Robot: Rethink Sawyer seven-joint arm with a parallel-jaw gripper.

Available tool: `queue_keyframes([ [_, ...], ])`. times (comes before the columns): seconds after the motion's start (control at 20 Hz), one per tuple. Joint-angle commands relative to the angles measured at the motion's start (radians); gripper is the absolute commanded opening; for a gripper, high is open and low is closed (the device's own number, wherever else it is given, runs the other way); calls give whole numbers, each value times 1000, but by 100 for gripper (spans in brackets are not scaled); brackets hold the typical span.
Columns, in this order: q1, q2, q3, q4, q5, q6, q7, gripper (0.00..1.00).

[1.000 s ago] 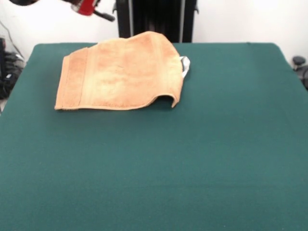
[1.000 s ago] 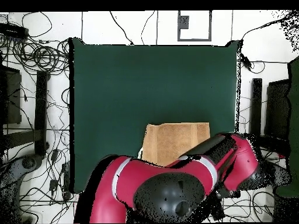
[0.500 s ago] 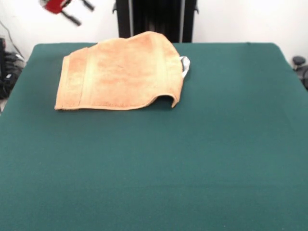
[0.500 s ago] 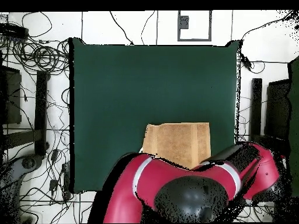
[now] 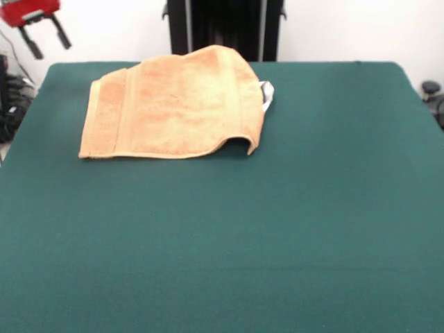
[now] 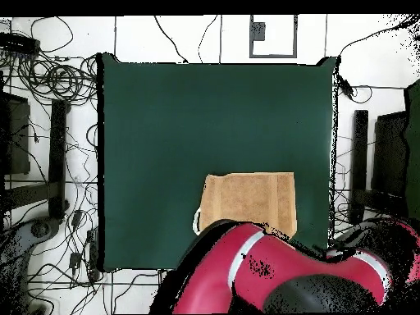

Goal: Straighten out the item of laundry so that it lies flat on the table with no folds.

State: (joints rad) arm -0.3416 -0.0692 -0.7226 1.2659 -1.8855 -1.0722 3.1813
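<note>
The item of laundry [image 5: 173, 104], a golden-tan towel, lies on the far left part of the green table [image 5: 277, 229]. Its near right corner curls up off the felt, and its far edge humps upward. A white tag [image 5: 267, 96] pokes out at its right side. My gripper [image 5: 47, 43] hangs in the air at the top left, beyond the table's far left corner and well apart from the towel. It is open and holds nothing. From above, the towel [image 6: 250, 197] shows near the table's [image 6: 213, 115] bottom edge, partly under my red arm [image 6: 271, 271].
Cables and dark equipment [image 6: 49, 90] lie on the floor to the left of the table in the overhead view. A black post [image 5: 225, 28] stands behind the table's far edge.
The gripper has swung left and lower in the front view, away from the towel. From above, the arm has moved right and uncovered more of the towel. The towel has not moved.
</note>
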Motion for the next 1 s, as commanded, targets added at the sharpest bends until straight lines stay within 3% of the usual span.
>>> queue_keyframes([
  [0.05, 30, 32, 204, 2, 89, 122, -212, 100],
  [0.1, 24, 19, 213, 9, 99, 132, -245, 100],
  [0.3, -50, -80, 290, 65, 225, 189, -578, 100],
  [0.45, -75, -65, 326, 55, 226, 147, -625, 100],
  [0.7, -75, -35, 330, 36, 210, 117, -574, 100],
  [1.0, -9, -82, 293, 32, 170, 90, -556, 100],
])
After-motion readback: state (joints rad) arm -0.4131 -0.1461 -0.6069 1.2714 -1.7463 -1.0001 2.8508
